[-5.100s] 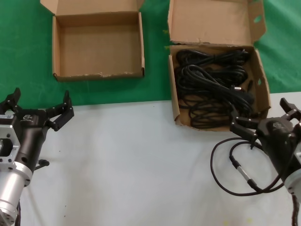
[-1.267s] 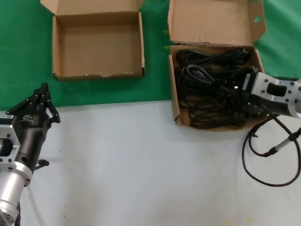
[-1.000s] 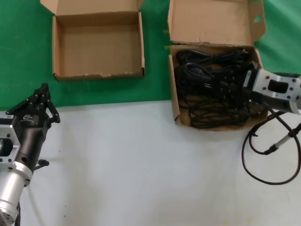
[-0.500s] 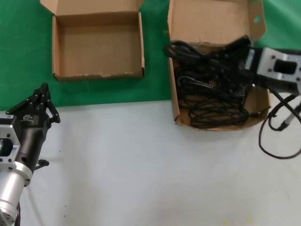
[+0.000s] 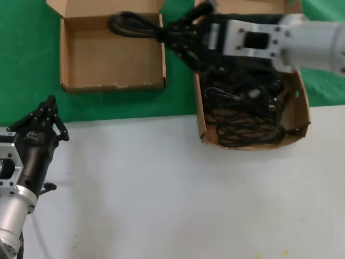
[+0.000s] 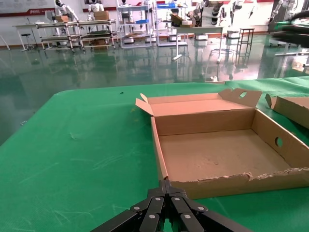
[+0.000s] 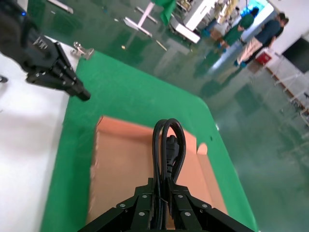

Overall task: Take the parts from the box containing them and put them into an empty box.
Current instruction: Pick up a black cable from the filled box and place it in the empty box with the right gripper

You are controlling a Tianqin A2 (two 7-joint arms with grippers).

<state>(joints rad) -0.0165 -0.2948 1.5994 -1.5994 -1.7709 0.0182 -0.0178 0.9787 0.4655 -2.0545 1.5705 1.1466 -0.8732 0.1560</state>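
Black rubber power cord bundle, looped, hangs in the air over the far right part of the small shallow square cardboard box, its loop end reaching over the box floor. Right gripper has its fingers clamped on the bundle's near end, just above the gap between the two boxes; right wrist view shows the cord pinched between the black fingers, with the shallow box below it. More black cords lie tangled in the larger deep cardboard box, which sits to the right, straddling the edge of the green mat and the white table. Shallow box sits on the green mat, its floor bare. Left gripper is parked low on the left at the mat edge, fingers together, well apart from both boxes; left wrist view shows its closed fingers pointing at the shallow box.
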